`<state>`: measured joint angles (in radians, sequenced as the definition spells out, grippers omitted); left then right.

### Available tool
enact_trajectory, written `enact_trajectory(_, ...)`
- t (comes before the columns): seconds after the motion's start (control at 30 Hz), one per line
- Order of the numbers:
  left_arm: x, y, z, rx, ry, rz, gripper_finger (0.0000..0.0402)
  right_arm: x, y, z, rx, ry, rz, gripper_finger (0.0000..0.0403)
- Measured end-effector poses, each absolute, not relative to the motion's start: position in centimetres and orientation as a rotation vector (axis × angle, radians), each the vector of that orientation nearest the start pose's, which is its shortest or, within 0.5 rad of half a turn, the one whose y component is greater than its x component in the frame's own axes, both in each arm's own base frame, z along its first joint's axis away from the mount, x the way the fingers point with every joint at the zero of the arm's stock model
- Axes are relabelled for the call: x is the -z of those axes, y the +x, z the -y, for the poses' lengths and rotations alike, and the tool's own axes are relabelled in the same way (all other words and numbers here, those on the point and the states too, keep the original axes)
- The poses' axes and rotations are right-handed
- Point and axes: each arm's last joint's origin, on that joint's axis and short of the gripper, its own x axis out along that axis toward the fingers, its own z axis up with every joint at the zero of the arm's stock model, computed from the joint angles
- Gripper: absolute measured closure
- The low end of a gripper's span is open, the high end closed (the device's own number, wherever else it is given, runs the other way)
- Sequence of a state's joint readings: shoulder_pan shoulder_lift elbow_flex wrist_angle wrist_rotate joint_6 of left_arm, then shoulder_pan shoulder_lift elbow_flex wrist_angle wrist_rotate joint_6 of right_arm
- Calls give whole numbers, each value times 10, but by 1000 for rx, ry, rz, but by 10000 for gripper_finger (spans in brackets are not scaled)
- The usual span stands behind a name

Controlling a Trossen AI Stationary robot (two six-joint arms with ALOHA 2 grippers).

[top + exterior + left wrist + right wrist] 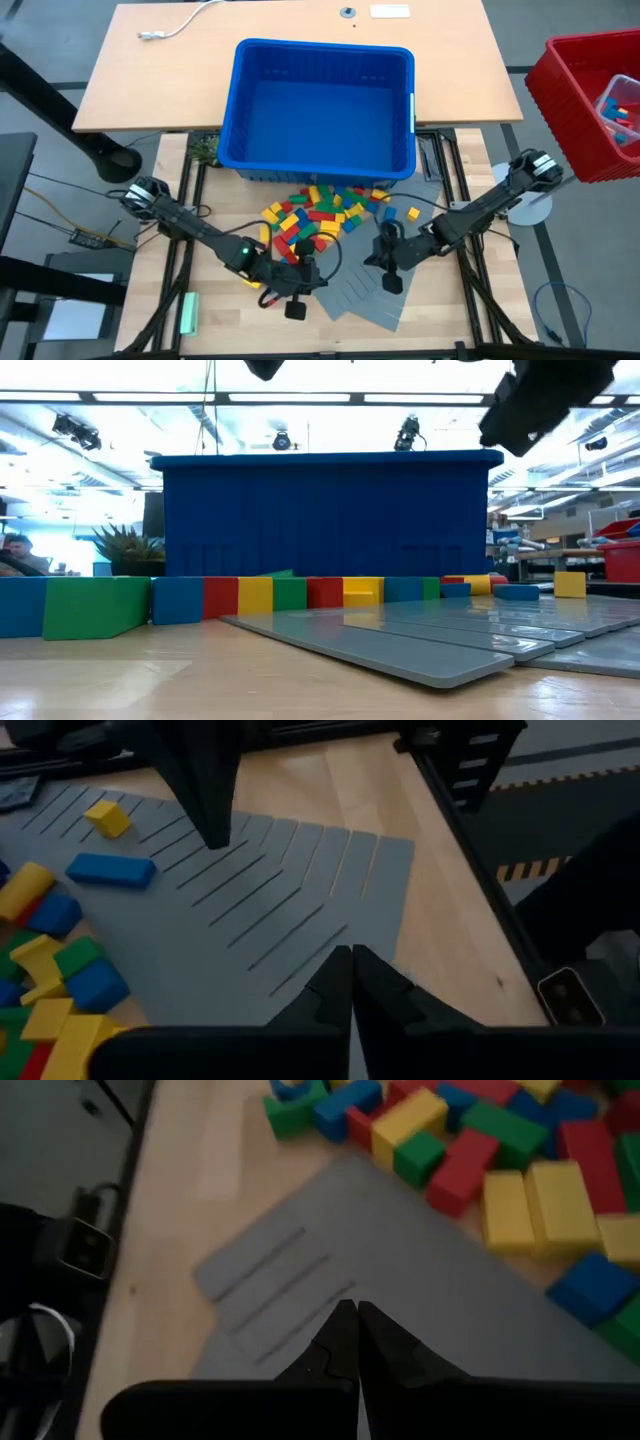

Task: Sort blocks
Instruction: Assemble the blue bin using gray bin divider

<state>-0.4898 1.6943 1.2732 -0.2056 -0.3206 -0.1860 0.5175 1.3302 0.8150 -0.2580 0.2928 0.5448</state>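
Blocks (318, 212), red, yellow, green, blue, heaped; both claws (351, 982) (356, 1338) pinched together, empty.

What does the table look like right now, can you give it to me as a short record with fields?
blocks: red, yellow, green and blue blocks heaped in front of the blue bin
bin contents: none visible
grey panels: grey ridged panels fanned beside the heap
left gripper: left gripper shut, empty, over the panels
right gripper: right gripper shut, empty, over the panels
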Motion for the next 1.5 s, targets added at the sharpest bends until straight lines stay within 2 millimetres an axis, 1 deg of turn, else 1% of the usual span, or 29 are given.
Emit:
enact_trajectory(0.13, -264, 341, 163, 105, 92, -591, 315, -212, 242, -129, 13, 206, -780, 403)
enact_trajectory(0.3, -264, 341, 162, 139, 174, -591, 239, -192, 249, -133, 42, 181, -849, 403)
enact_trajectory(0.37, -262, 341, 162, 150, 221, -598, 217, -182, 251, -134, 59, 178, -878, 403)
enact_trajectory(0.47, -254, 343, 163, 163, 277, -627, 200, -171, 255, -134, 86, 175, -915, 403)
enact_trajectory(0.6, -231, 350, 169, 170, 306, -686, 197, -166, 257, -131, 104, 169, -933, 403)
enact_trajectory(0.73, -210, 354, 176, 193, 365, -730, 202, -172, 251, -122, 144, 159, -965, 403)
enact_trajectory(0.9, -195, 355, 182, 212, 402, -764, 204, -189, 237, -109, 198, 154, -960, 403)
enact_trajectory(1.0, -191, 355, 185, 229, 432, -773, 204, -191, 226, -101, 206, 183, -935, 403)
enact_trajectory(1.1, -187, 353, 189, 260, 491, -778, 204, -184, 215, -94, 221, 242, -907, 403)
enact_trajectory(1.2, -184, 351, 192, 286, 538, -784, 204, -170, 206, -91, 227, 333, -863, 403)
enact_trajectory(1.27, -181, 350, 191, 293, 563, -810, 204, -161, 202, -91, 209, 396, -837, 403)
enact_trajectory(1.33, -174, 351, 191, 301, 596, -836, 204, -152, 199, -91, 196, 448, -822, 403)
enact_trajectory(1.4, -167, 350, 190, 303, 646, -870, 204, -145, 196, -91, 189, 479, -810, 403)
enact_trajectory(1.5, -162, 351, 190, 315, 690, -876, 204, -135, 192, -91, 187, 511, -793, 403)
